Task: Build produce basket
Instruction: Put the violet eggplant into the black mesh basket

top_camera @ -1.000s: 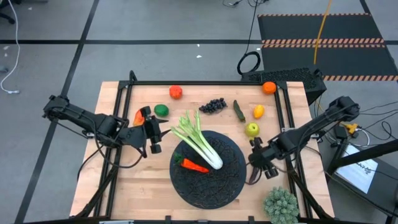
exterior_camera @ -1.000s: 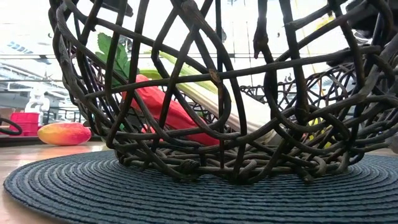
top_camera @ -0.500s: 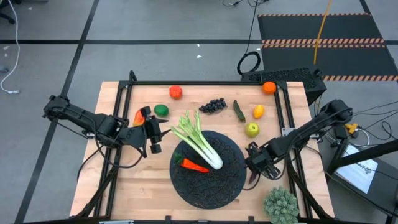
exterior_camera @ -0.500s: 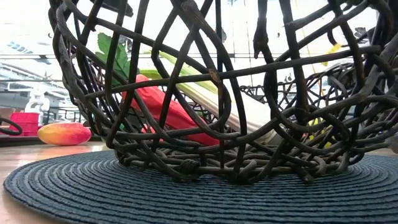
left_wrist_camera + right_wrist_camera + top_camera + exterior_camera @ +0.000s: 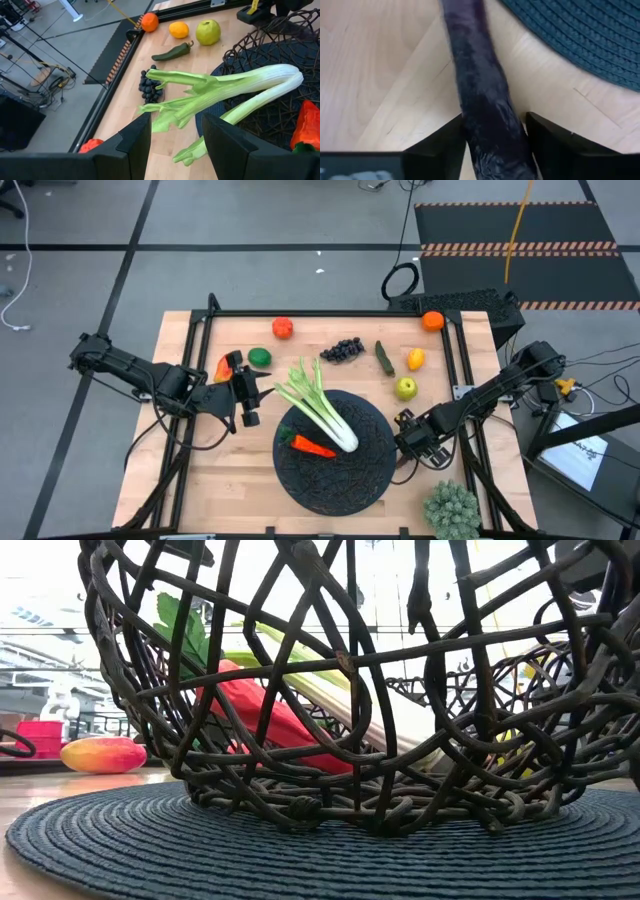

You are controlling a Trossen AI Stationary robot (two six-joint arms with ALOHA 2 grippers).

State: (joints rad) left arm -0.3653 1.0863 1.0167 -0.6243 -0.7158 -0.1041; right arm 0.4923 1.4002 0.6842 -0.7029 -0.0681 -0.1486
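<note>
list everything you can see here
basket: 1, black woven, table centre on a dark round mat
celery: 1, white-green, in basket
carrot: 1, orange-red, in basket beside celery
tomato: 1, red, far side
lime: 1, green, near tomato
mango: 1, red-orange, by left gripper
grapes: 1 bunch, dark
chili pepper: 1, dark green
orange: 1, far right corner
lemon: 1, yellow-orange
apple: 1, yellow-green
spiky clump: 1, pale green, near right corner
eggplant: 1, purple, gripped
left gripper: open, empty
right gripper: shut on eggplant
</note>
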